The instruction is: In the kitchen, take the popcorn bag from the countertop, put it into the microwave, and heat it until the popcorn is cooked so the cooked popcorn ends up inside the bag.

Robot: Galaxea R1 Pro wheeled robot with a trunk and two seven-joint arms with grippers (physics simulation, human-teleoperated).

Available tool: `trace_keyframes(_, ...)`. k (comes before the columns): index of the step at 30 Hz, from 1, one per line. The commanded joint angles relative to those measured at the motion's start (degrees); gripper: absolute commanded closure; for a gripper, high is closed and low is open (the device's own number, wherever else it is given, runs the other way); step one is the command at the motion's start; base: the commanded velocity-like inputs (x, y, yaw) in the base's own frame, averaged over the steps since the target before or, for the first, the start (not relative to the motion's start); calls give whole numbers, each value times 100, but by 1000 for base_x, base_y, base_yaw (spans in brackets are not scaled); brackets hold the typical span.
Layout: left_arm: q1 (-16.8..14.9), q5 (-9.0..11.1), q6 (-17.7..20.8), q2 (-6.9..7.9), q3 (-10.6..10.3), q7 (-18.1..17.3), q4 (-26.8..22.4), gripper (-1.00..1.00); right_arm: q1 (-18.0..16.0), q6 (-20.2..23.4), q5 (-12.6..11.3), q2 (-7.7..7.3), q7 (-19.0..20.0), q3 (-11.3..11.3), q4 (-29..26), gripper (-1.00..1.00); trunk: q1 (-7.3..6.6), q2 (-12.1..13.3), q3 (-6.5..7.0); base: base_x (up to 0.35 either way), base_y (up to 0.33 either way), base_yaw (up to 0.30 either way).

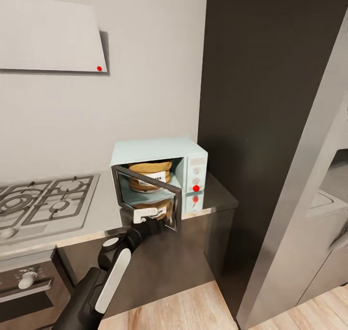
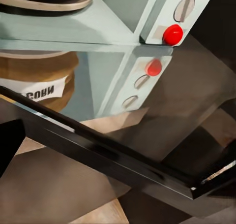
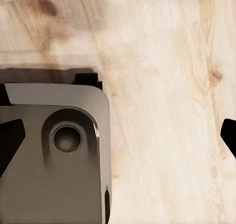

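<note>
Inside microwave (image 1: pixel 159 151) sits popcorn bag (image 1: pixel 150 174), left claw (image 1: pixel 153 222) at door (image 1: pixel 147 194)

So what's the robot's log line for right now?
popcorn bag: inside microwave | microwave door: partly open | left gripper: at door | right gripper: over wood floor

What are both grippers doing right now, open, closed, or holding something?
Left gripper: at the microwave door, open or closed cannot be told.
Right gripper: open, holding nothing, over the wooden floor.
</note>
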Motion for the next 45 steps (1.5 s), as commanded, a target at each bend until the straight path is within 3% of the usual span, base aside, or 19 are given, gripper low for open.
trace_keyframes(1, -4, 70, 22, 0, -7, 52, -3, -100, -8, -19, 50, -3, 12, -47, 15, -100, 0, -4, -7, 6, -90, 0)
trace_keyframes(37, -4, 43, 6, 25, 45, 78, -15, -100, -8, -25, 50, -2, 14, -54, 22, -100, 0, -4, -7, 228, -137, 0)
trace_keyframes(41, -4, 52, 5, 20, 27, 453, -17, -100, -8, -25, 50, -3, 14, -54, 22, -100, 0, -4, -7, 133, -2, 0)
trace_keyframes(45, -4, 59, 5, 9, 12, 556, -28, -100, -8, -28, 50, -3, 17, -54, 22, -100, 0, -4, -7, -46, 0, 0)
